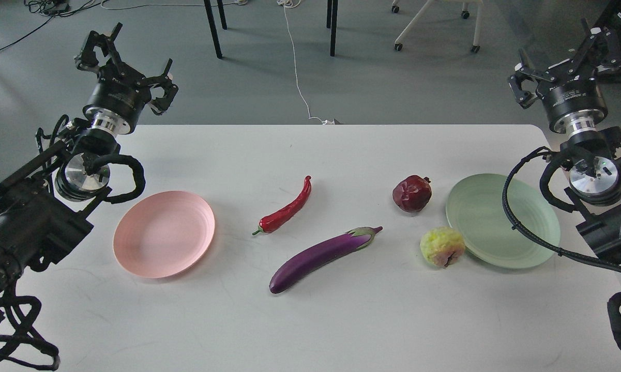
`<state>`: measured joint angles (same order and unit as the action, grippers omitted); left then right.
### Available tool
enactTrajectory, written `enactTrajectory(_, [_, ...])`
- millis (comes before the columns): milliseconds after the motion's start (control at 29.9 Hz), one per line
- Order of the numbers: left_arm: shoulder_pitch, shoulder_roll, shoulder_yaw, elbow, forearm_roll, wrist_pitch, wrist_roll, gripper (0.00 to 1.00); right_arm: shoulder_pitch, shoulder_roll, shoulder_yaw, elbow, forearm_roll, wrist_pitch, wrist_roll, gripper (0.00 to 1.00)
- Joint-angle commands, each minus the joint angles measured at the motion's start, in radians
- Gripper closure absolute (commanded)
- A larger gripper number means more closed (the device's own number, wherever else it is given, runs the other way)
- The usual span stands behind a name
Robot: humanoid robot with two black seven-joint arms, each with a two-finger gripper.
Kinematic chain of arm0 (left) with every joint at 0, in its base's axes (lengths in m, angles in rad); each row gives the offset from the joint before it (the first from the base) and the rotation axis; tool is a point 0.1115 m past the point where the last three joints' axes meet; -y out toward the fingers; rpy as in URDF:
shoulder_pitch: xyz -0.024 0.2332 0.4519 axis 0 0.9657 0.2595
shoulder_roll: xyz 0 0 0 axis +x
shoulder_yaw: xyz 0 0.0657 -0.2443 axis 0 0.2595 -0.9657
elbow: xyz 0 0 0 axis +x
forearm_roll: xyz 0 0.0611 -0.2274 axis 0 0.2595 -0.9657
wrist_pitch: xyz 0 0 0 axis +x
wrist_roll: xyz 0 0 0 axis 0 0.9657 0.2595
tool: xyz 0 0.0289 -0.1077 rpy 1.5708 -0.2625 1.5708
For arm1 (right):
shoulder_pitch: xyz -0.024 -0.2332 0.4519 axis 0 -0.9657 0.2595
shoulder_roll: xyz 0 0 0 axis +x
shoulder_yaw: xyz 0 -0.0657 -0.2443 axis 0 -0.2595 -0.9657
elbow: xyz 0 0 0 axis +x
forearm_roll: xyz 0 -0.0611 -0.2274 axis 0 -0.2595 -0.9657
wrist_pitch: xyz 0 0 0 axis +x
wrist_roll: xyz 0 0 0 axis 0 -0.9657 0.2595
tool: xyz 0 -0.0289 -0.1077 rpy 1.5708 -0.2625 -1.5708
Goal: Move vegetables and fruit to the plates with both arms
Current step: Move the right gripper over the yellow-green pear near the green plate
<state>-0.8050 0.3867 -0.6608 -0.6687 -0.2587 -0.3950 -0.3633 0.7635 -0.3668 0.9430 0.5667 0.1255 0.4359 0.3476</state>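
Nearest lies the eggplant (321, 252), with chili (285, 208) just behind it, pink plate (164, 233) well to its left, red fruit (411, 193), yellow fruit (442, 246) and green plate (501, 220) to its right, while left gripper (126, 57) and right gripper (566, 57) hang open, empty.

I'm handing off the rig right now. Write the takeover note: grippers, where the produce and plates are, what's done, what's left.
Left gripper: open, empty, raised beyond the table's far-left corner.
Right gripper: open, empty, raised at far right.
Pink plate on the left and green plate on the right hold nothing.
Chili pepper and eggplant lie mid-table; pomegranate and yellow-green fruit sit just left of the green plate.
Done: nothing. Left: all four transfers.
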Motion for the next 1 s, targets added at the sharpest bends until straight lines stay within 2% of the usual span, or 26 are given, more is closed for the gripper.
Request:
enactTrajectory(0, [0.001,0.004,0.003,0.000,0.003,0.010,-0.003,0.02,-0.006,0.005,-0.016,-0.005,-0.004,-0.002,0.007,0.01])
enactTrajectory(167, [0.001,0.014,0.003,0.000,0.003,0.007,-0.002,0.02,0.084,-0.017,-0.171,0.008,-0.021,0.003,0.005,0.01])
enactTrajectory(334, [0.000,0.040,0.000,0.000,0.001,0.012,-0.002,0.02,0.336,-0.093,-0.585,0.036,-0.064,0.004,0.002,0.01])
enactTrajectory(535, [-0.002,0.084,0.001,-0.002,0.003,0.007,0.006,0.02,0.652,-0.080,-1.068,0.111,-0.196,0.004,0.004,0.01])
enactTrajectory(802, [-0.003,0.107,0.004,-0.012,0.004,0.002,0.006,0.02,0.962,-0.015,-1.547,0.338,-0.530,0.006,0.016,0.01])
enactTrajectory(969, [-0.003,0.109,0.004,-0.019,0.004,0.004,0.006,0.02,1.060,0.035,-1.772,0.517,-0.774,-0.003,0.019,0.01])
